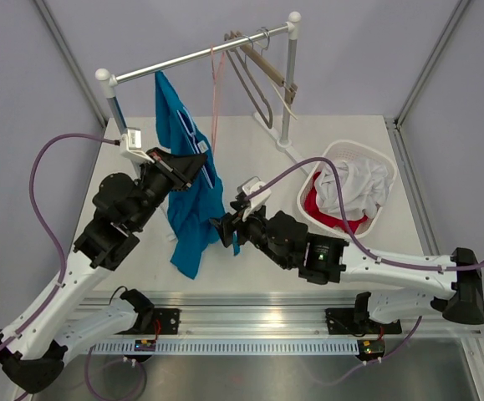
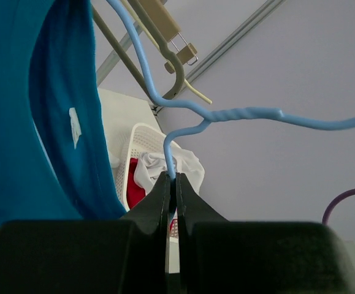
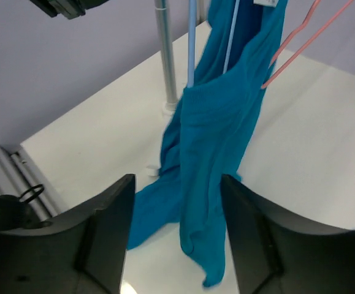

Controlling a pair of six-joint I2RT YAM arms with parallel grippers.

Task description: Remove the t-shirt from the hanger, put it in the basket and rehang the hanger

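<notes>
Pinching the hanger [image 2: 244,114], seemingly, clear only wrist-side, is the left end effector [image 2: 172,179]; right end effector [image 3: 177,187] spread before t-shirt [image 3: 217,131]

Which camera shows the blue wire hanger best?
Left wrist: the blue hanger crosses the frame, its wire pinched in the shut left gripper. Right wrist shows only two thin wires at the t-shirt; top external mostly hides it behind t-shirt and gripper.
</notes>
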